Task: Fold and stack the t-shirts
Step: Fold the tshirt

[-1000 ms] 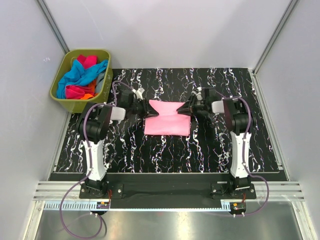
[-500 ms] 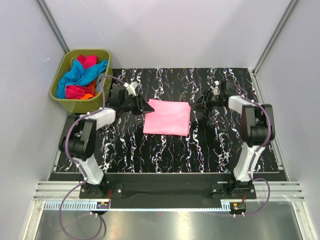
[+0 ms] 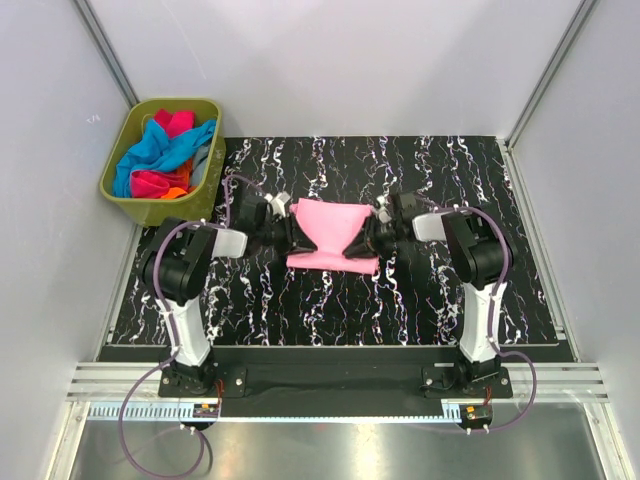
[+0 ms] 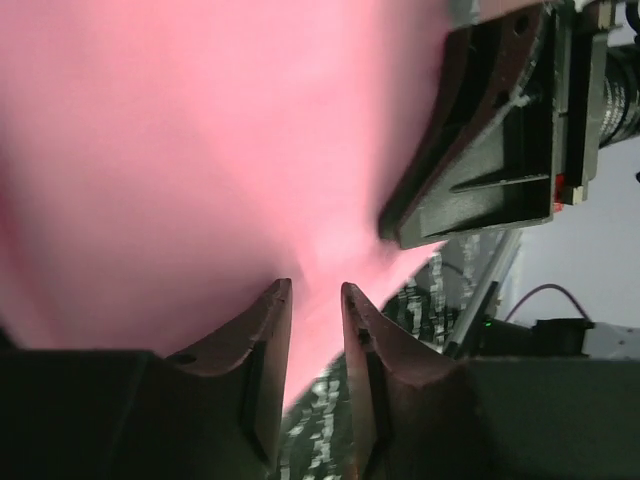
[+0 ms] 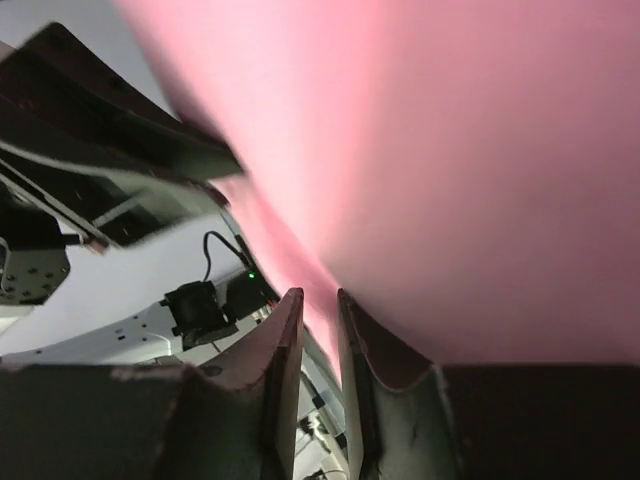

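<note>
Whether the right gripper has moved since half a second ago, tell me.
Yes. The right gripper has swung inward, away from the right edge of the table, and is now over the light pink t-shirt.

On your table (black, white-veined) 1 pink shirt rests mid-table; 1 bin sits at the far-left corner.

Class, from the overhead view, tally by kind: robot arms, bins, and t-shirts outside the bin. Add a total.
Robot arms: 2 (left arm, right arm)
Bins: 1 (green bin)
T-shirts outside the bin: 1 (pink t-shirt)
Total: 4
</note>
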Controlling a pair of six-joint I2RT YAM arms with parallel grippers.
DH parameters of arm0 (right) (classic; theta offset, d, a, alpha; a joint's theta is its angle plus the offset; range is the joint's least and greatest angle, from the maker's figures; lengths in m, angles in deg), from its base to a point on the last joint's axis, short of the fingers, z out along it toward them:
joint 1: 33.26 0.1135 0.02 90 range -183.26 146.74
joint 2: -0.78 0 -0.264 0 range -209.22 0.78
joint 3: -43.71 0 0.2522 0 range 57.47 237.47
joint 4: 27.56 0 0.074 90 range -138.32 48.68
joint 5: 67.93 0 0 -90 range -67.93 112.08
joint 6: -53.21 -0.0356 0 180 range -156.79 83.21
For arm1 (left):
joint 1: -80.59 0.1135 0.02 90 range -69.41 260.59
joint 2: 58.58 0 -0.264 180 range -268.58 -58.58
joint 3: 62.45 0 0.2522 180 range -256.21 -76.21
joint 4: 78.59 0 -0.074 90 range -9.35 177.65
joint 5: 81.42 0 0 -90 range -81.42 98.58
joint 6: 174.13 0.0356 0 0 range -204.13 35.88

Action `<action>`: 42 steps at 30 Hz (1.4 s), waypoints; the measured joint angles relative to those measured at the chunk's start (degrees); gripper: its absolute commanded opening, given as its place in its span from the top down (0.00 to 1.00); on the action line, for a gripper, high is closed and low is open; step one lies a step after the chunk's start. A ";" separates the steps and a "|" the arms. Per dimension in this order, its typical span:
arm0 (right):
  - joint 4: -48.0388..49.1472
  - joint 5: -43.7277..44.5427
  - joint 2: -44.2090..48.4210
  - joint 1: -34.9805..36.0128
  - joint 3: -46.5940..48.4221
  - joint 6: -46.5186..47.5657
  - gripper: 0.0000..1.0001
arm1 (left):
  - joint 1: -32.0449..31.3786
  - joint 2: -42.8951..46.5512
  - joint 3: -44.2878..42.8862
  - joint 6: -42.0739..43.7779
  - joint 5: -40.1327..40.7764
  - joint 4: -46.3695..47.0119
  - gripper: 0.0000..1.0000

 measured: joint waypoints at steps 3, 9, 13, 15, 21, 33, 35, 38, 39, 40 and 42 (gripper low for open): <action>1.49 -2.45 -0.02 -2.43 -5.51 1.33 0.73 | 1.79 -1.16 2.54 1.09 -0.79 0.11 0.69; 1.68 -3.37 7.15 -11.34 -15.74 3.58 0.71 | 2.78 3.80 6.91 4.74 -1.01 0.17 0.63; -5.99 -0.55 12.74 -12.61 -15.74 7.26 0.70 | 2.38 11.56 10.34 5.25 0.09 -4.37 0.60; -8.83 0.15 15.34 -11.15 -14.67 8.13 0.69 | 1.77 14.97 10.43 4.90 0.52 -5.35 0.60; -10.84 1.49 16.02 -3.52 -7.65 7.39 0.68 | -3.56 17.49 9.66 0.50 1.25 -1.18 0.62; -5.53 -0.98 7.21 -3.41 -13.03 6.38 0.64 | -2.82 5.55 13.11 -3.19 1.46 6.78 0.63; -6.05 -1.05 9.68 -6.12 -15.30 7.06 0.56 | -2.91 7.61 13.55 -1.53 1.60 4.76 0.61; -9.86 1.03 14.32 -9.86 -16.85 9.35 0.46 | -2.82 12.83 13.75 1.42 2.27 -1.31 0.54; -11.32 1.73 15.93 -10.36 -16.90 9.90 0.43 | -2.78 14.82 13.60 2.34 2.56 -3.50 0.52; -12.39 2.27 17.68 -10.47 -16.90 10.29 0.40 | -2.67 17.05 13.22 3.54 2.78 -5.92 0.51; -13.99 2.84 20.85 -10.27 -16.63 10.78 0.31 | -2.14 20.68 11.41 5.46 3.19 -10.16 0.48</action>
